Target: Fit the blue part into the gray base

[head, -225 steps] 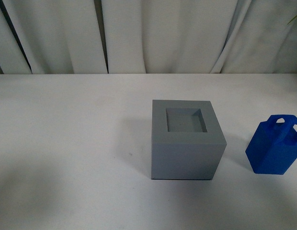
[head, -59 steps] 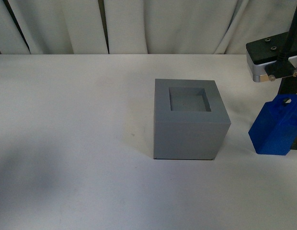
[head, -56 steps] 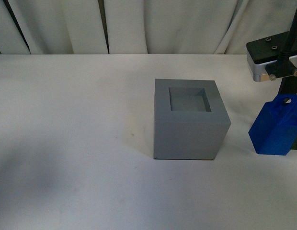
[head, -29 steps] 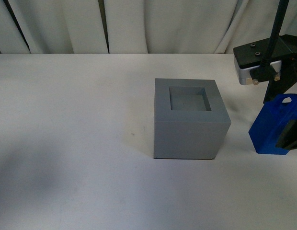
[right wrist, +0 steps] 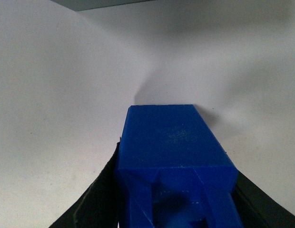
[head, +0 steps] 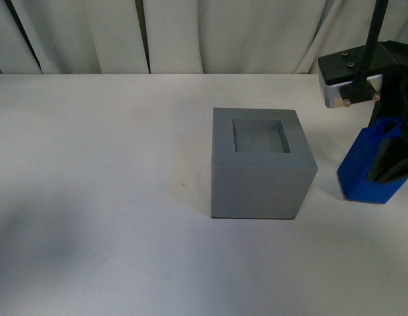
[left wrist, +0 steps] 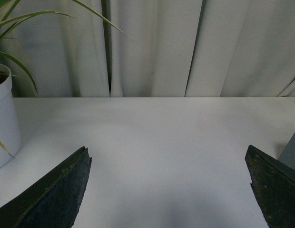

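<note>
Right wrist block [head: 352, 62]: black housing, small dark screws [head: 349, 64] on top, silver-white face beneath with two brass-coloured screw heads.
Cable [head: 370, 33]: thin, black, running up from the block.
Right gripper [head: 391, 161]: matte black.
Left gripper [left wrist: 169, 190]: two dark wedge-shaped fingers [left wrist: 57, 194], edges scuffed pale.

Base [head: 260, 168] on table [head: 92, 164], slightly right of centre. Part [head: 362, 168] to its right, gap between them. Right gripper [right wrist: 178, 209] straddles the part's upper end, fingers [right wrist: 97, 197] against opposite sides. Curtain [head: 224, 36] behind table. Pot [left wrist: 2, 118] on table before curtain.
</note>
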You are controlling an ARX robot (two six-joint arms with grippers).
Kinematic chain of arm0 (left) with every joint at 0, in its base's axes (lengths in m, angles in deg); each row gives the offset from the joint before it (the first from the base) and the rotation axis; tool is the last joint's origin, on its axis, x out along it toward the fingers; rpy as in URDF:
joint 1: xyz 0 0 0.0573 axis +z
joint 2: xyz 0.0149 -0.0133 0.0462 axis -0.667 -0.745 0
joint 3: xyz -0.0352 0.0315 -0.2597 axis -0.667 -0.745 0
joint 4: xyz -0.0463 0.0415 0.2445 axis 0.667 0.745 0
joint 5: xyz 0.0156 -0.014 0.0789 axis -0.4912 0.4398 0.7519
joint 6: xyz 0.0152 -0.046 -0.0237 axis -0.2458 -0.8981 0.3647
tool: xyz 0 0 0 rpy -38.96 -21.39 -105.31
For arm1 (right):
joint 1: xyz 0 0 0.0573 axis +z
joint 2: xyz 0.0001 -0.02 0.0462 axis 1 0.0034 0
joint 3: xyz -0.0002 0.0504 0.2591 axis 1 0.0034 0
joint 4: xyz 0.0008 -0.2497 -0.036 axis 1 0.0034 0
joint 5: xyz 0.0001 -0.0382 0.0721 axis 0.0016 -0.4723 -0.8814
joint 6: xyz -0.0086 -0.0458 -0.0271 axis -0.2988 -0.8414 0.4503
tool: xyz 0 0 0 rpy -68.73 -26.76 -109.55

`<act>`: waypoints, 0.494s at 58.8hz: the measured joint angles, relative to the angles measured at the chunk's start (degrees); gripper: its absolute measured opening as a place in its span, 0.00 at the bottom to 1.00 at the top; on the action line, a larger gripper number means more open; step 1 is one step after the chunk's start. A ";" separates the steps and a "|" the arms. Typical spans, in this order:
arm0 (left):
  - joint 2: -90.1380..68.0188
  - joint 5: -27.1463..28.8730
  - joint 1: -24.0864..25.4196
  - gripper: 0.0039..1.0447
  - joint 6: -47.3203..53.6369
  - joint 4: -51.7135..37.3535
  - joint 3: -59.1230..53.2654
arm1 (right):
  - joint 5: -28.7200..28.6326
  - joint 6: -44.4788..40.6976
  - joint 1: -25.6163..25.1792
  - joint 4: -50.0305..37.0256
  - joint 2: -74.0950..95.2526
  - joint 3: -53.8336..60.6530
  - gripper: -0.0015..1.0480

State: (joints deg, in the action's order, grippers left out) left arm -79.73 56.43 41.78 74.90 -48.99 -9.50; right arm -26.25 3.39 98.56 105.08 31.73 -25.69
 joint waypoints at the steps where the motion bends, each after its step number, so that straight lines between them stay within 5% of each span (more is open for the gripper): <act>1: 0.00 0.00 0.00 0.94 0.00 -0.02 0.00 | -0.02 0.00 0.00 0.15 -0.09 -0.11 0.45; 29: 0.00 -0.02 0.00 0.94 -0.02 0.00 0.00 | -3.93 0.96 3.13 6.95 -2.73 -11.17 0.45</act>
State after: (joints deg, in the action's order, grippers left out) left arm -79.73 56.41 41.78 74.88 -48.99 -9.50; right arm -30.18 4.35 101.68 112.03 29.00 -36.86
